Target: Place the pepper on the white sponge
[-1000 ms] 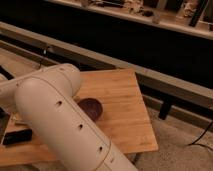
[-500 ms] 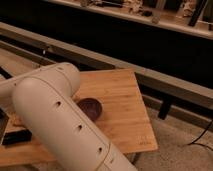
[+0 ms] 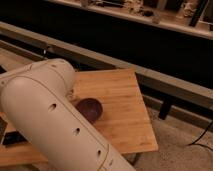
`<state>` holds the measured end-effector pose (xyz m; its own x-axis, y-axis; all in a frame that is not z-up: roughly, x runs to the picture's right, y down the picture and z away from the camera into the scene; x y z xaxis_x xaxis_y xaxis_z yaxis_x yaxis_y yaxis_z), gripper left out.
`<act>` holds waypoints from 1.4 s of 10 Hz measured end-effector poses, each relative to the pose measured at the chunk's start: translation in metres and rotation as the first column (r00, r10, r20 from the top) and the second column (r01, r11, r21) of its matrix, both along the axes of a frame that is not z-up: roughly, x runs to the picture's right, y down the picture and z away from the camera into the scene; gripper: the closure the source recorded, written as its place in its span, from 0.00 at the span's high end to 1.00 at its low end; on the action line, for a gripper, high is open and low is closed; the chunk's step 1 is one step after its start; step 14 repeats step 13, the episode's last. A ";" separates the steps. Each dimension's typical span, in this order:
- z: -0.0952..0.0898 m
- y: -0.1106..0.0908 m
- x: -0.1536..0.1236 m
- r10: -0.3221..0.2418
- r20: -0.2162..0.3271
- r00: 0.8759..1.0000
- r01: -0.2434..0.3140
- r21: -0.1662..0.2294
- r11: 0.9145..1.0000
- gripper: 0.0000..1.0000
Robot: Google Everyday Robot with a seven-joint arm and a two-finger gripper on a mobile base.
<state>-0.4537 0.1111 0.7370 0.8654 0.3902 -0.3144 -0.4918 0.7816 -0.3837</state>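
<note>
Camera view is filled, nearest to the lens, by the robot's cream arm [image 3: 55,125], which sweeps from the lower middle up to a rounded joint at the left and blocks most of the left half of the scene. The claw is not in sight, hidden beyond or below that arm, so I cannot tell whether it is wide, narrow or holding anything. Neither the pepper nor the white sponge shows; both are presumably behind the arm on the covered left part of the wooden surface [image 3: 125,100], so which way the pepper lies from the claw, and how its long axis runs, cannot be read. Just past the arm sits a round purple bowl [image 3: 90,108]; a dark flat object [image 3: 14,138] peeks out at the left edge. Farther back runs a long ledge [image 3: 150,75].
</note>
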 end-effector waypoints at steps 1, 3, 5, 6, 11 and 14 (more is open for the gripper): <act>-0.002 -0.001 0.000 0.002 -0.004 1.000 -0.002 0.006 1.000 0.80; -0.006 -0.002 0.000 0.009 -0.005 1.000 -0.009 0.016 1.000 0.80; -0.020 -0.010 0.001 0.026 -0.006 1.000 -0.026 0.052 0.998 0.80; -0.030 -0.019 0.007 0.044 -0.013 0.999 -0.043 0.085 0.995 0.80; -0.099 -0.041 0.094 0.202 -0.163 0.966 -0.159 0.246 0.956 0.80; -0.120 -0.031 0.138 0.294 -0.242 0.925 -0.222 0.286 0.932 0.80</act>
